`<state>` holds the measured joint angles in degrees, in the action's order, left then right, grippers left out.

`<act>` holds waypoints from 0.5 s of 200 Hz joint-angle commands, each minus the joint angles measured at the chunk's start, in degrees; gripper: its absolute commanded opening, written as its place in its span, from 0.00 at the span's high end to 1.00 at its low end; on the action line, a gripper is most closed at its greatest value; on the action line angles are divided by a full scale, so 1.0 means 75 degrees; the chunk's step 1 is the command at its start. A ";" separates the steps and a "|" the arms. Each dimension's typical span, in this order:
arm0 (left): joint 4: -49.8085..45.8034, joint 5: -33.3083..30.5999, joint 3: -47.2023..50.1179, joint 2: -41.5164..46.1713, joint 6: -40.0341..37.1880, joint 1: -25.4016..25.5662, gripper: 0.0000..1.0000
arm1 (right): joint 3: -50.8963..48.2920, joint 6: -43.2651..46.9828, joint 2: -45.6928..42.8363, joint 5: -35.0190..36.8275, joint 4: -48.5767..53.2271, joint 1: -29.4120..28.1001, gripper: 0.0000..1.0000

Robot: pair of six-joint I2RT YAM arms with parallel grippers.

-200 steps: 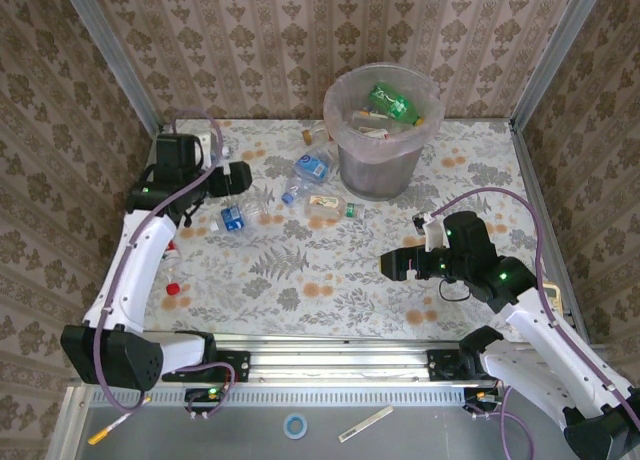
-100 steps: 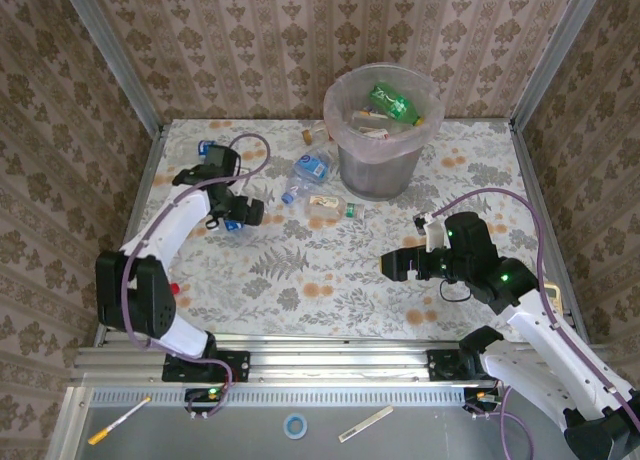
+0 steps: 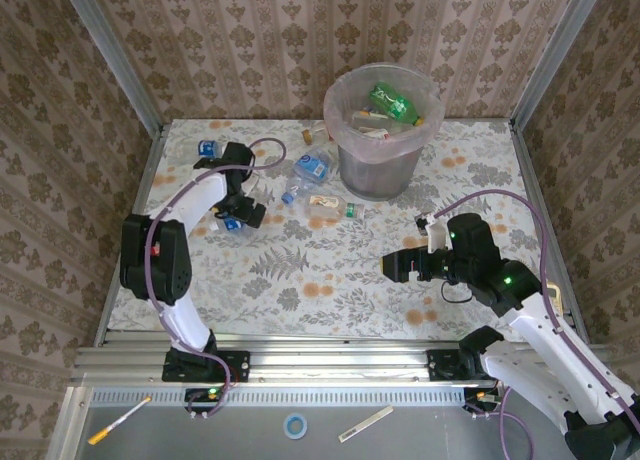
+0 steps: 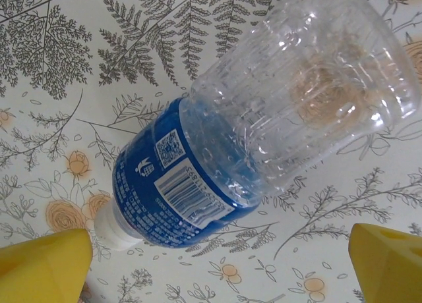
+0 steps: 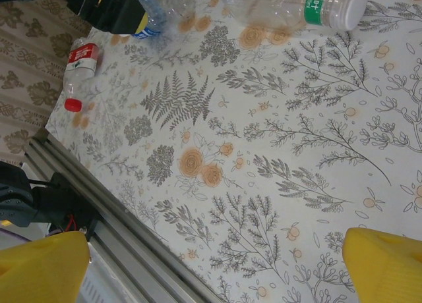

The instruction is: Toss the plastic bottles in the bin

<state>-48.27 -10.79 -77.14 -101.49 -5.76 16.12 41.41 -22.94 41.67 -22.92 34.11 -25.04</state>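
Overhead, the left claw (image 3: 240,212) half covers a clear blue-labelled plastic bottle (image 4: 264,132). Its wrist camera shows the bottle lying loose on the floral surface (image 4: 53,53), claw spread wide. The right claw (image 5: 211,267) gapes empty, well apart from the round grey bin (image 3: 372,175).

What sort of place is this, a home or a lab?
Probably a robot test booth dressed as a room: wallpapered panels in metal framing, two arms bolted to an aluminium rail, and a floral-covered table strewn with plastic bottles beside a bin.
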 commanded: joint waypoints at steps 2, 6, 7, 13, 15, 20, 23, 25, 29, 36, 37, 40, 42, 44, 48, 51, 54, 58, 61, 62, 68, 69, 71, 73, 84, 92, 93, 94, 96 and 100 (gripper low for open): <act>-0.0283 -0.0223 -0.0418 -0.0272 -0.0343 -0.0077 0.00 | -0.0072 0.0004 -0.0119 -0.0076 0.0204 -0.0060 0.00; -0.0294 -0.0225 -0.0452 -0.0325 -0.0356 -0.0085 0.00 | -0.0072 0.0010 -0.0123 -0.0089 0.0218 -0.0061 0.00; -0.0292 -0.0214 -0.0462 -0.0340 -0.0357 -0.0086 0.00 | -0.0072 0.0011 -0.0127 -0.0087 0.0214 -0.0061 0.00; -0.0314 -0.0194 -0.0509 -0.0413 -0.0372 -0.0087 0.00 | -0.0066 0.0012 -0.0119 -0.0085 0.0219 -0.0063 0.00; -0.0323 -0.0183 -0.0531 -0.0439 -0.0387 -0.0087 0.01 | -0.0070 0.0012 -0.0121 -0.0085 0.0221 -0.0064 0.00; -0.0325 -0.0143 -0.0569 -0.0502 -0.0391 -0.0093 0.01 | -0.0072 0.0011 -0.0121 -0.0092 0.0206 -0.0060 0.00; -0.0315 -0.0135 -0.0582 -0.0525 -0.0383 -0.0104 0.01 | -0.0072 0.0009 -0.0120 -0.0092 0.0205 -0.0060 0.00; -0.0317 -0.0118 -0.0593 -0.0549 -0.0390 -0.0100 0.02 | -0.0072 -0.0001 -0.0122 -0.0090 0.0200 -0.0060 0.00; -0.0313 -0.0084 -0.0614 -0.0582 -0.0391 -0.0109 0.02 | -0.0072 -0.0008 -0.0119 -0.0085 0.0194 -0.0060 0.00; -0.0303 -0.0008 -0.0654 -0.0648 -0.0385 -0.0131 0.03 | -0.0072 -0.0019 -0.0119 -0.0097 0.0181 -0.0060 0.00; -0.0303 0.0000 -0.0663 -0.0653 -0.0388 -0.0138 0.03 | -0.0072 -0.0021 -0.0119 -0.0097 0.0184 -0.0060 0.00; -0.0308 0.0037 -0.0673 -0.0685 -0.0390 -0.0144 0.03 | -0.0072 -0.0020 -0.0119 -0.0097 0.0186 -0.0060 0.00; -0.0307 0.0065 -0.0686 -0.0701 -0.0389 -0.0154 0.03 | -0.0069 -0.0023 -0.0119 -0.0100 0.0178 -0.0060 0.00; -0.0300 0.0096 -0.0693 -0.0719 -0.0383 -0.0165 0.03 | -0.0065 -0.0023 -0.0124 -0.0097 0.0176 -0.0060 0.00; -0.0302 0.0149 -0.0711 -0.0759 -0.0387 -0.0185 0.04 | -0.0066 -0.0015 -0.0121 -0.0098 0.0184 -0.0062 0.00; -0.0308 0.0192 -0.0729 -0.0795 -0.0384 -0.0191 0.04 | -0.0061 -0.0012 -0.0119 -0.0103 0.0186 -0.0066 0.00; -0.0306 0.0231 -0.0746 -0.0830 -0.0382 -0.0208 0.05 | -0.0060 -0.0022 -0.0119 -0.0097 0.0187 -0.0062 0.00; -0.0322 0.0269 -0.0766 -0.0870 -0.0371 -0.0224 0.05 | -0.0060 -0.0013 -0.0119 -0.0099 0.0187 -0.0060 0.00; -0.0316 0.0311 -0.0775 -0.0905 -0.0373 -0.0234 0.06 | -0.0056 -0.0013 -0.0117 -0.0094 0.0193 -0.0060 0.00; -0.0321 0.0329 -0.0776 -0.0905 -0.0371 -0.0238 0.06 | -0.0058 -0.0013 -0.0118 -0.0095 0.0195 -0.0066 0.00; -0.0309 0.0430 -0.0782 -0.0974 -0.0384 -0.0270 0.07 | -0.0050 -0.0012 -0.0113 -0.0086 0.0200 -0.0071 0.00; -0.0306 0.0465 -0.0785 -0.0981 -0.0382 -0.0278 0.07 | -0.0049 -0.0018 -0.0110 -0.0092 0.0199 -0.0065 0.00; -0.0297 0.0518 -0.0788 -0.1006 -0.0381 -0.0290 0.08 | -0.0049 -0.0016 -0.0110 -0.0095 0.0202 -0.0061 0.00; -0.0286 0.0570 -0.0771 -0.1024 -0.0389 -0.0305 0.08 | -0.0048 -0.0013 -0.0108 -0.0096 0.0202 -0.0060 0.00; -0.0211 0.0883 -0.0740 -0.1140 -0.0374 -0.0393 0.11 | -0.0032 -0.0002 -0.0099 -0.0106 0.0212 -0.0060 0.00; -0.0229 0.0985 -0.0744 -0.1257 -0.0319 -0.0426 0.13 | -0.0025 -0.0001 -0.0095 -0.0106 0.0229 -0.0060 0.00; -0.0230 0.0995 -0.0743 -0.1268 -0.0309 -0.0432 0.13 | -0.0019 -0.0001 -0.0095 -0.0107 0.0231 -0.0060 0.00; -0.0237 0.1000 -0.0748 -0.1280 -0.0298 -0.0435 0.14 | -0.0016 0.0000 -0.0095 -0.0102 0.0232 -0.0060 0.00; -0.0239 0.1033 -0.0752 -0.1304 -0.0284 -0.0438 0.14 | -0.0014 0.0000 -0.0101 -0.0101 0.0245 -0.0060 0.00; -0.0243 0.1086 -0.0747 -0.1342 -0.0269 -0.0444 0.15 | -0.0013 0.0010 -0.0101 -0.0099 0.0251 -0.0060 0.00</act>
<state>-48.62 -7.51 -81.56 -109.06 -7.55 13.78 41.41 -22.94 41.58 -22.92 34.74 -25.04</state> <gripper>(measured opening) 0.877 0.999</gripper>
